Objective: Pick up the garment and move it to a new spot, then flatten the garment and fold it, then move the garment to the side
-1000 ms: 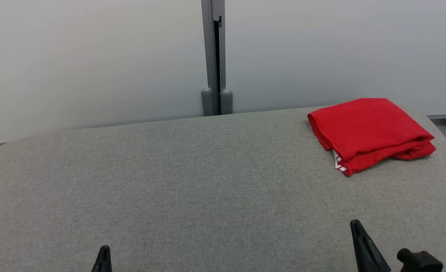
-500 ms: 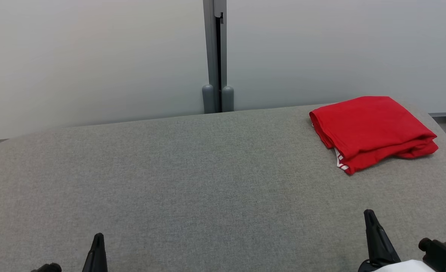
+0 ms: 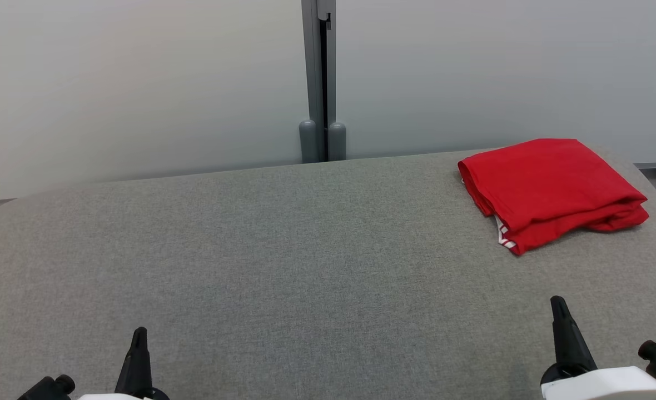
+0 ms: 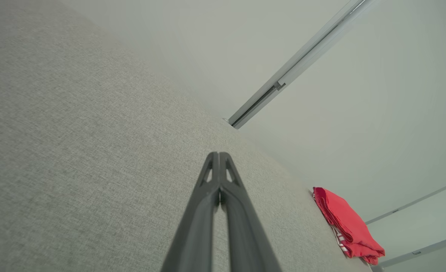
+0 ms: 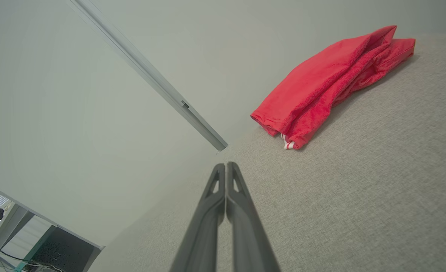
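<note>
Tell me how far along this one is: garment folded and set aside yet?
Done, by the look of it: the garment lies folded in layers at the table's far right corner, off to the side. In hand: nothing; the left claw and right claw are shut and empty at the near edge, apart from the cloth. Left: seemingly nothing, bar perhaps tidying its uneven front edges.

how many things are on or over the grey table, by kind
garment: 1 (red, folded)
gripper: 2 (left gripper, right gripper, both shut)
total: 3
</note>
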Controlling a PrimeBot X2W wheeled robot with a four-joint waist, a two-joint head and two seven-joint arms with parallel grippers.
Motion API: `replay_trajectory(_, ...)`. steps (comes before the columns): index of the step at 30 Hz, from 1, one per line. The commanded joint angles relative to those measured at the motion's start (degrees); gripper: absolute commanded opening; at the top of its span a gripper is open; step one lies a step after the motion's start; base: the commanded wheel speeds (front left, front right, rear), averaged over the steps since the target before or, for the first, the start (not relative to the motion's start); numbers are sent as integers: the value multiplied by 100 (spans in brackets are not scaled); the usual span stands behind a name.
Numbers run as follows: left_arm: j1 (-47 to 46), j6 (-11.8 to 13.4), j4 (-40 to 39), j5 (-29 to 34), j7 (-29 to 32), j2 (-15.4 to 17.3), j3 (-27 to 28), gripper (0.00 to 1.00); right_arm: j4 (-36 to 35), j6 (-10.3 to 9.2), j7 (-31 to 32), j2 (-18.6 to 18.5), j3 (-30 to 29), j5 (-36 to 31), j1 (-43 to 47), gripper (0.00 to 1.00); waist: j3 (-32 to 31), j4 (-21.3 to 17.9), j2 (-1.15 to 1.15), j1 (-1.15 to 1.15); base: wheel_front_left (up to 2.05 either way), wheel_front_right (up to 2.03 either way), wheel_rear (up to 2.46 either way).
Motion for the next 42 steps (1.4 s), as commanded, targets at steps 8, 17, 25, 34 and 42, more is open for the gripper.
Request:
replay_trajectory(8, -334, -100, -14, -712, 174, 36, 113, 0, -29, 1, 186, -47, -156, 775, -241, 0, 38, 21, 0, 0, 0, 0, 0)
replay_trajectory(17, -480, -163, 28, -1303, 330, 40, 177, 0, -13, 1, 340, -42, -268, 1412, -340, 0, 78, 41, 0, 0, 0, 0, 0)
replay_trajectory(25, -604, -215, 63, -1782, 462, 43, 233, 0, 0, 1, 462, -33, -375, 1929, -424, 0, 113, 59, 0, 0, 0, 0, 0)
replay_trajectory(34, -742, -267, 96, -2288, 592, 48, 287, 0, 16, 1, 601, -20, -475, 2463, -513, 0, 152, 80, 0, 0, 0, 0, 0)
replay_trajectory(42, -847, -315, 126, -2701, 707, 51, 333, 0, 32, 1, 717, -7, -575, 2902, -569, 0, 187, 98, 0, 0, 0, 0, 0)
